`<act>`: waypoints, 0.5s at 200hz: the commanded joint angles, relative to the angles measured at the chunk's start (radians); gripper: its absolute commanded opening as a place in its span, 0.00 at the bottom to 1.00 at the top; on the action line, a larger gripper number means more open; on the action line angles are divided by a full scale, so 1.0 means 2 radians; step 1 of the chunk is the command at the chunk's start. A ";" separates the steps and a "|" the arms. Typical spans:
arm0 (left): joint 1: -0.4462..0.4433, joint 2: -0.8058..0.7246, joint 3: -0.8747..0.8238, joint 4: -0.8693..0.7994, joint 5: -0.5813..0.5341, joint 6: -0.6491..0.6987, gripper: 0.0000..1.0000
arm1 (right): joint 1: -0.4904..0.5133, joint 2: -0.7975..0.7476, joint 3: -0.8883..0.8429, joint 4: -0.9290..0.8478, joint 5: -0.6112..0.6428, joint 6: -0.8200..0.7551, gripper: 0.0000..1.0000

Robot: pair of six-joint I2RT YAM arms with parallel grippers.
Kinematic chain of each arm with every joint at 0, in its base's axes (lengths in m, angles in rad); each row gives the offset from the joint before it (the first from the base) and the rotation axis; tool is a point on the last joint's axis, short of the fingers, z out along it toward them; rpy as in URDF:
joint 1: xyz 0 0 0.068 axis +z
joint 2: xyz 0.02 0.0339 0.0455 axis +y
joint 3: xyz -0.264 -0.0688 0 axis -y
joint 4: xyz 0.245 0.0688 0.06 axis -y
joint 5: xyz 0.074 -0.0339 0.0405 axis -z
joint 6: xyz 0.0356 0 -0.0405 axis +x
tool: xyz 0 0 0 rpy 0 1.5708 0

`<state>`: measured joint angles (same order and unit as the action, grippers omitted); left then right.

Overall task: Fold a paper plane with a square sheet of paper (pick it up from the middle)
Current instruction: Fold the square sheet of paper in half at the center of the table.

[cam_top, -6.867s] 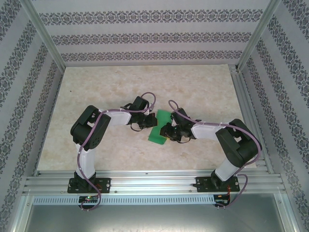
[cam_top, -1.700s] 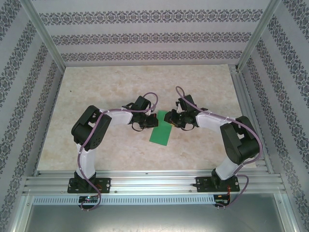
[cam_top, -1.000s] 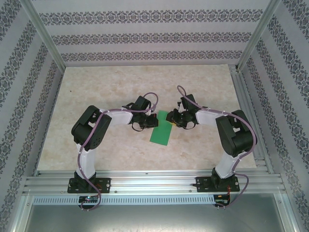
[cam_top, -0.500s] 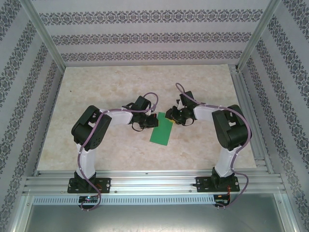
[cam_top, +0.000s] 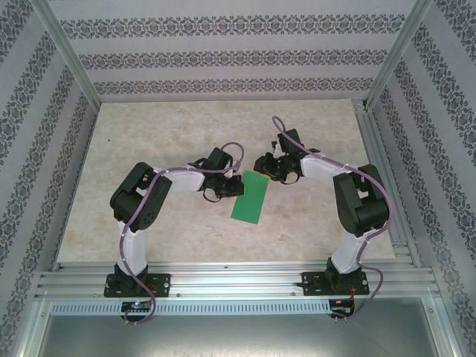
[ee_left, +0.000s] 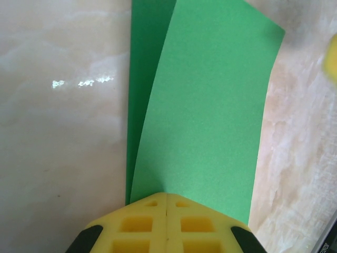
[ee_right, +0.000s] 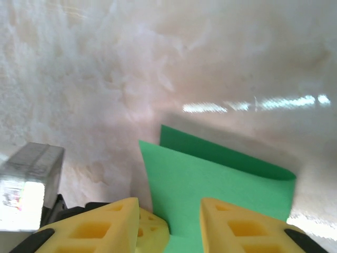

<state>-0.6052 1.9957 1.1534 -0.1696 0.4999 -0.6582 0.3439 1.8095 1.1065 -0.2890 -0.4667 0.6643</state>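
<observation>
In the top view, the square sheet of paper [cam_top: 250, 199] lies at frame centre on the bench [cam_top: 149, 134], folded into a green strip. The left gripper [cam_top: 233, 187] touches its upper left edge and the right gripper [cam_top: 262, 166] sits just above its upper end. Both arms are bent with elbows outward.

In the left wrist view, the gripper [ee_left: 167, 211] at bottom centre is clamped on the paper's [ee_left: 205, 116] near edge, and two layers spread upward.

In the right wrist view, the gripper [ee_right: 171, 211] is partly open at the bottom, with the paper [ee_right: 221, 190] reaching in between its fingers.

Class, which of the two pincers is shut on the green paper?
The left pincer: its yellow fingers meet on the green paper, whereas the right pincer has its fingers apart.
</observation>
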 commanded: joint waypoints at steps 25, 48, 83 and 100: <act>-0.010 0.022 0.002 -0.047 -0.009 0.015 0.04 | -0.008 0.049 0.009 -0.008 0.020 -0.013 0.36; -0.010 0.021 -0.001 -0.048 -0.009 0.016 0.04 | -0.011 0.072 0.007 -0.009 0.026 -0.009 0.36; -0.010 0.019 -0.005 -0.047 -0.009 0.016 0.04 | -0.012 0.060 0.016 -0.020 0.023 -0.013 0.37; -0.010 0.018 -0.007 -0.047 -0.009 0.017 0.04 | -0.012 0.037 0.026 -0.027 0.018 -0.017 0.38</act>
<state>-0.6052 1.9961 1.1534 -0.1703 0.5003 -0.6544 0.3225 1.9305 1.1290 -0.3019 -0.4610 0.6544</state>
